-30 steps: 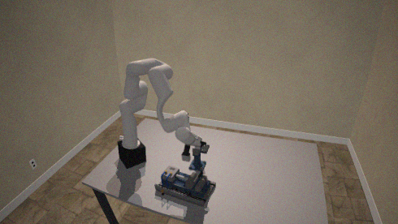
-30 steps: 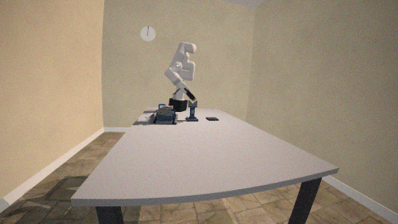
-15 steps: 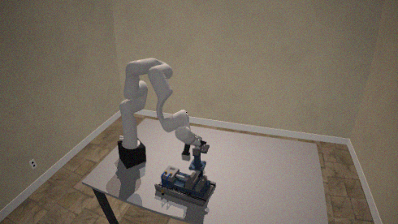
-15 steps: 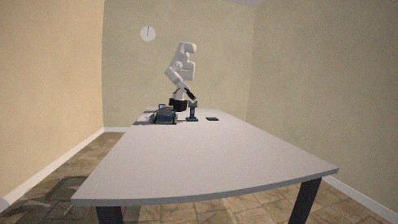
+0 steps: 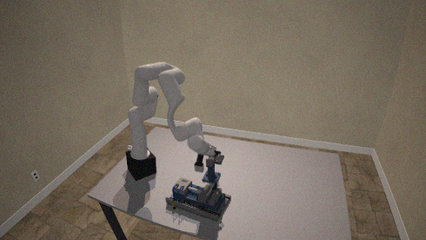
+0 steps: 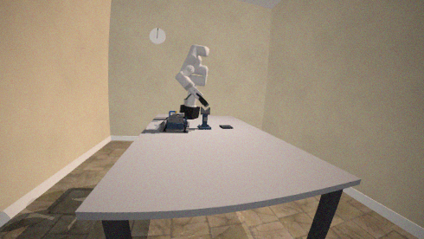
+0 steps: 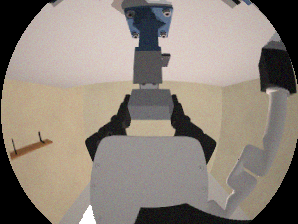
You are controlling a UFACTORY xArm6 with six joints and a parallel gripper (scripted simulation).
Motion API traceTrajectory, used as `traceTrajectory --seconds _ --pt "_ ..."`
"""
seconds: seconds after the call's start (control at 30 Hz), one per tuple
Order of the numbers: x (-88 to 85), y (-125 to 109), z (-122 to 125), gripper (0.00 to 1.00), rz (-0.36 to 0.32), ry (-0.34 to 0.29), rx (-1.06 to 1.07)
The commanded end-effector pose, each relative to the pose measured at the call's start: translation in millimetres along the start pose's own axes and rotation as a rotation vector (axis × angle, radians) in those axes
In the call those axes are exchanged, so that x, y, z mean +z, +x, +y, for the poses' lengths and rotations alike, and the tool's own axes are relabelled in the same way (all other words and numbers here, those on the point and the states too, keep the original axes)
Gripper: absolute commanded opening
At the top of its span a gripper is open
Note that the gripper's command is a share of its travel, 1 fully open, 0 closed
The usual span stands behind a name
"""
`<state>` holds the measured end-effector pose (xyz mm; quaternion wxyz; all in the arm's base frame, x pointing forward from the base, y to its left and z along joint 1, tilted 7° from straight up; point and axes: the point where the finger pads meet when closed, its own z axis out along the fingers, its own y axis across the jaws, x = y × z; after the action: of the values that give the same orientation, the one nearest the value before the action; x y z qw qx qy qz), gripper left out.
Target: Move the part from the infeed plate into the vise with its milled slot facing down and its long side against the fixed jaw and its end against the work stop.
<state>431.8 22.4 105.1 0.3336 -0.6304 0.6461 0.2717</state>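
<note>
Clamping the fingers on the grey part (image 7: 150,99), one dark pad on each side. Holding it upright directly over the blue V-block (image 5: 211,176), seemingly resting in it. Standing beside the vise (image 5: 197,196) on the worktop (image 5: 278,187), apart from the dark infeed plate (image 6: 226,126).

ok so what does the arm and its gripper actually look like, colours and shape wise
The arm is glossy white, built of rounded, chunky links with bulbous joints, and stands on a black box-shaped pedestal. No cables or markings are visible on it. The gripper has a pale grey body and two dark, nearly black fingers that angle inward toward the tips.
</note>
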Motion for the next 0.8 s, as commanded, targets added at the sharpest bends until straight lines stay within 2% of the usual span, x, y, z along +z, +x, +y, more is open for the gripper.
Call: traceTrajectory --seconds 0.0,0.77 --pt "-1.1 -0.7 -1.2 0.0 0.001 0.002 -0.003" --pt "-1.0 -0.8 -0.9 0.0 0.012 0.002 -0.003"
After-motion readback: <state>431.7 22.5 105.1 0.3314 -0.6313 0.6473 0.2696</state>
